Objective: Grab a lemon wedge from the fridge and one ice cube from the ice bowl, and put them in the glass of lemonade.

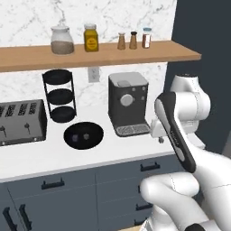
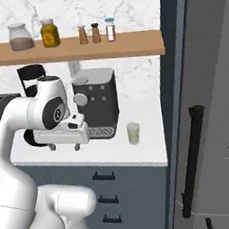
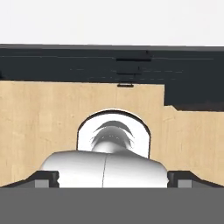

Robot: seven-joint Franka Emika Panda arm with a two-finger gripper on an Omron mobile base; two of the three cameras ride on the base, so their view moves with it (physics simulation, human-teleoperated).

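The fridge [image 2: 207, 75] stands at the right end of the counter, its door shut behind a black bar handle [image 2: 191, 163]; its dark side [image 1: 198, 27] also shows. No lemon wedge is in sight. The glass of lemonade [image 2: 133, 133] stands on the white counter just right of the coffee machine. The black ice bowl [image 1: 83, 135] holds small ice cubes [image 1: 85, 134] on the counter left of that machine. My gripper [image 2: 65, 148] hangs open and empty above the floor, short of the counter's front edge, in front of the coffee machine, fingers pointing down; its hand [image 1: 159, 135] is right of the machine's drip tray.
A dark coffee machine [image 1: 127, 103], a black tiered stand [image 1: 59, 95] and a toaster [image 1: 21, 121] line the counter. A wooden shelf [image 1: 135, 52] carries jars and shakers. Dark blue drawers [image 2: 110, 187] sit below. In the hand view, wooden floor [image 3: 39, 113] lies under the gripper.
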